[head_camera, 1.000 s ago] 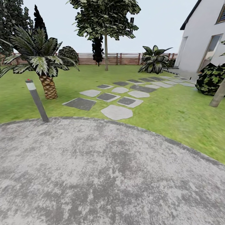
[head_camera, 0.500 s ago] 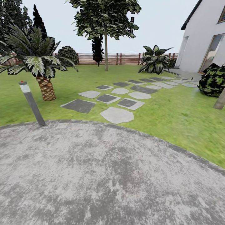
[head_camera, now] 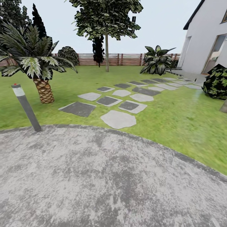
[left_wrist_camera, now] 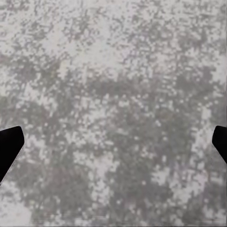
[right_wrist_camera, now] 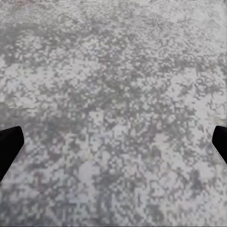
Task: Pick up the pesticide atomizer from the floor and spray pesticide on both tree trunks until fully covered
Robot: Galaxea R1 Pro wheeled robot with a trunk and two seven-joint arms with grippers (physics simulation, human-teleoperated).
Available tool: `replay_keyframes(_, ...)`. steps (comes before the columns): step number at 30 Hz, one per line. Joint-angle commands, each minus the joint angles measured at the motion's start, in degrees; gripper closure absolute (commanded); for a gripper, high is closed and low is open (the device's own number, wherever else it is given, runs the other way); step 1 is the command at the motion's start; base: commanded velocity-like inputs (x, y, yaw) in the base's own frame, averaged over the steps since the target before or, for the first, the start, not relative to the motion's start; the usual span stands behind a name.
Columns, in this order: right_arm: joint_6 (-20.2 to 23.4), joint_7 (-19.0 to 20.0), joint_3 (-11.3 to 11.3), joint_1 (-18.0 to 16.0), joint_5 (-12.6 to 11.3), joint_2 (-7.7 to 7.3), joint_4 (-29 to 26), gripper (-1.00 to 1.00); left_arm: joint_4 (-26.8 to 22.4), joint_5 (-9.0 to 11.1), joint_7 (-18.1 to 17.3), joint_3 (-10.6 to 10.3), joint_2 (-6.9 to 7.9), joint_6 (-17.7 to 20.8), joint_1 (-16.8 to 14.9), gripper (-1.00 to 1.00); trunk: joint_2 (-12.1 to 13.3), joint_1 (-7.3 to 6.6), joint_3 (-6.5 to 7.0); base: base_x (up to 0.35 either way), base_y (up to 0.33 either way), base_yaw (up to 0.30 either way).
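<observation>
With both wide-spread, empty tools, left tool (left_wrist_camera: 113, 142) and right tool (right_wrist_camera: 113, 142), over mottled grey paving (head_camera: 104, 176), the robot seems to be searching; the atomizer is unseen, the grey-brown tree trunk (head_camera: 107, 53) far ahead.

Grey paving (head_camera: 104, 176) — lawn (head_camera: 176, 119), slat fence (head_camera: 126, 59), white house (head_camera: 201, 37) beyond.

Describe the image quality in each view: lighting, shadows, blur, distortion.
Head view: flat, even daylight with no cast shadows; wide-angle bending tilts the lamp post and curves the paving edge; the fence looks soft. Left wrist view: blotchy, pixelated paving, dark fingertips at the edges. Right wrist view: same grainy paving.
</observation>
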Motion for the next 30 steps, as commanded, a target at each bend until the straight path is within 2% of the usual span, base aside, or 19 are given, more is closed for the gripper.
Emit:
replay_keyframes(1,-0.2,0.0,0.1,0.0,-0.2,0.0,0.0,-1.0,0.0,0.3,0.0,0.0,0.0,-0.2,0.0,-1.0,0.0,0.02,-0.05,0.339,0.0,0.0)
replay_keyframes(30,-0.2,0.0,0.1,0.0,-0.2,0.02,0.0,-1.0,0.0,0.4,-0.1,0.1,0.08,-0.2,0.0,-1.0,0.0,0.02,-0.05,0.339,0.0,0.0)
